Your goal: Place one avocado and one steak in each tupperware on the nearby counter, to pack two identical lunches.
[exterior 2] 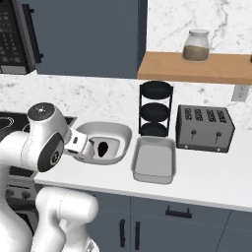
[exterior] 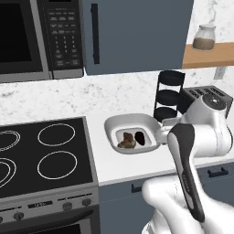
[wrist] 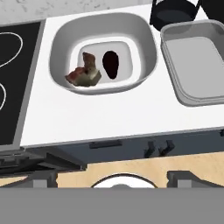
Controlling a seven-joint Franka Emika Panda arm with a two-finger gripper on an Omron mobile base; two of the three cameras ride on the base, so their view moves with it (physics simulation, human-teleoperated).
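Surface: white, spans mid-frame in hand view. Round tub upper centre, holding steak and avocado side by side, apart. Square tub at upper right, just beside the round one. Tool at bottom edge, tips wide apart, holding nothing.

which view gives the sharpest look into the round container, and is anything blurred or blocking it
Hand view: clearest, looking down into the round container, steak and avocado distinct, soft even light, faint shading on the inner wall. Left base view: food small and coarse, the arm covers the rim's right side. Right base view: the arm hides the container's left part.
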